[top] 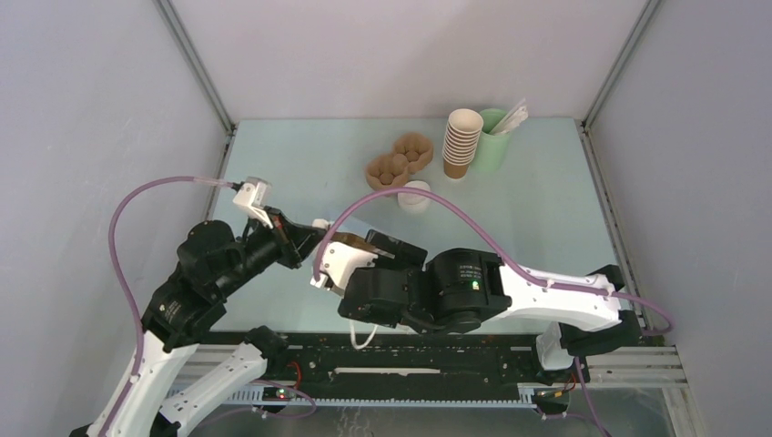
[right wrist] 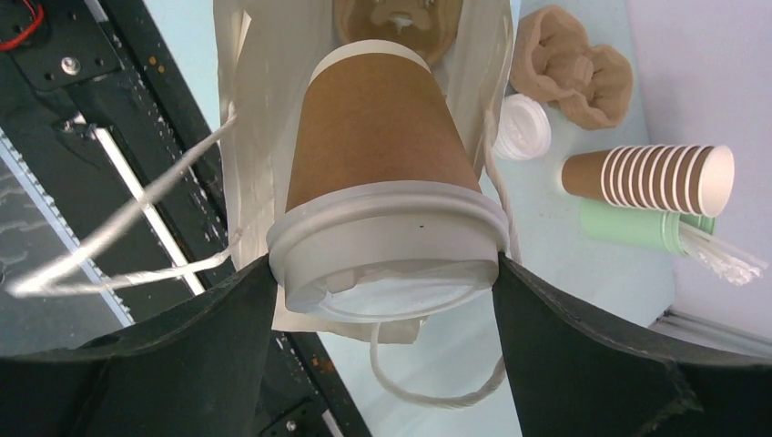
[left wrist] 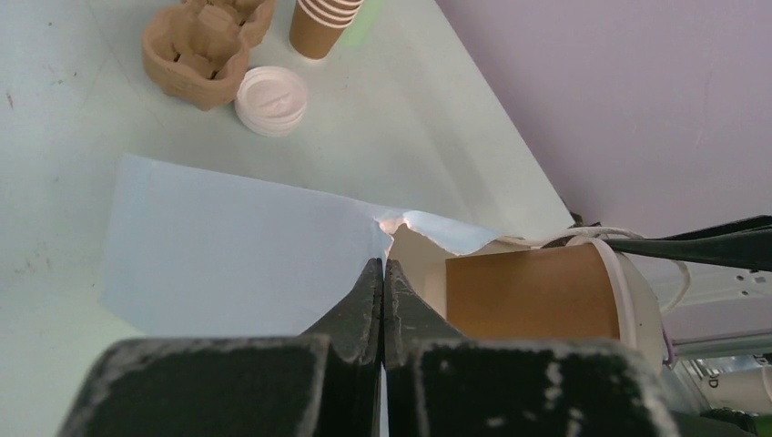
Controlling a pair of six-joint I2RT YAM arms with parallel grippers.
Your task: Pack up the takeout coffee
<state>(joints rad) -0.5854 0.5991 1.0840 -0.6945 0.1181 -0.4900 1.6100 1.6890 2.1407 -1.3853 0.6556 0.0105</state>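
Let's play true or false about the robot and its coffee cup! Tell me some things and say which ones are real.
1. The right hand grips the coffee cup at its lid end. True.
2. The left hand is wide open. False: it is pinched shut on the edge of the white paper bag.
3. The coffee cup has no lid. False: a white lid sits on it.
4. A stack of brown cups stands right next to a green cup. True.
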